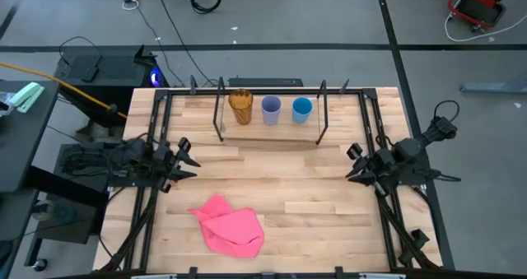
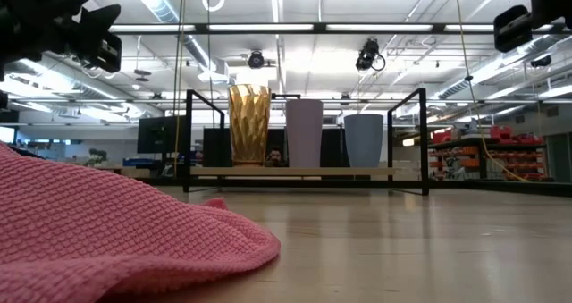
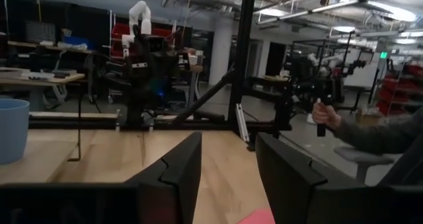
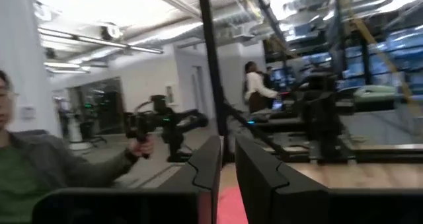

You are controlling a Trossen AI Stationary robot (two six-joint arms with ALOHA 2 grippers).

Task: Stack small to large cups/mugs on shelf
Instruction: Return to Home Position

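high view: shelf [image 1: 284,124] at table's 12 o'clock, long axis 9-to-3, bearing amber cup [image 1: 240,106], lavender cup [image 1: 271,109], blue cup [image 1: 302,109]. left gripper [image 1: 188,158] at 9, right gripper [image 1: 354,165] at 3. low view: cups upright, mouths up. wrist views: left fingers [image 3: 178,171] moderately apart, right fingers [image 4: 205,168] a narrow slit, both empty.

Both arms sit folded at opposite sides, left pincer [image 1: 188,159] parted, right pincer [image 1: 350,165] barely parted.

Cups [image 2: 304,133] (amber, lavender, blue) upright, side-by-side on shelf [image 2: 402,172].
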